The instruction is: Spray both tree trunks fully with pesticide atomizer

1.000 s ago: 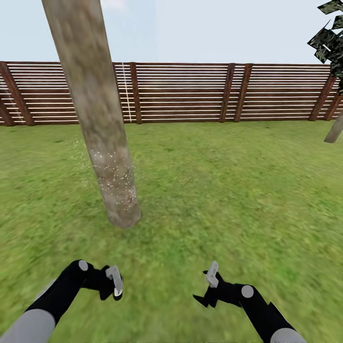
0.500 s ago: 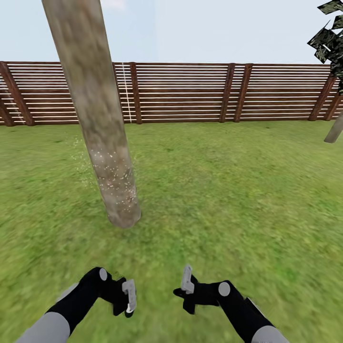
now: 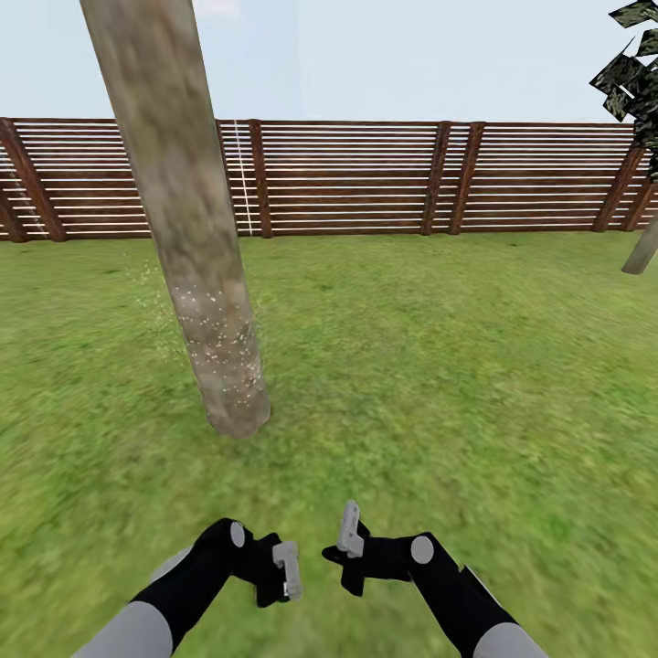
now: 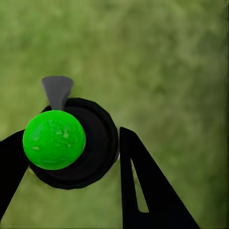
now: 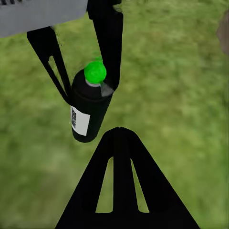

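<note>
Atomizer [image 5: 90,107], white label unreadable, sits clamped in left end effector [image 5: 88,81]; right end effector's [image 5: 121,181] spread unclear.

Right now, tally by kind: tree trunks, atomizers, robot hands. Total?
Tree trunks: 2, the near trunk and the far trunk at the right edge
Pesticide atomizer: 1, green-topped, gripped in the left hand
Hands: 2, left hand and right hand
Total: 5

Your pesticide atomizer [image 5: 89,107], a dark bottle with a white label and a bright green top, sits clamped in the left gripper [image 5: 88,71]. The tree trunk [image 3: 196,265] ahead leans slightly, its lower part speckled white.
</note>
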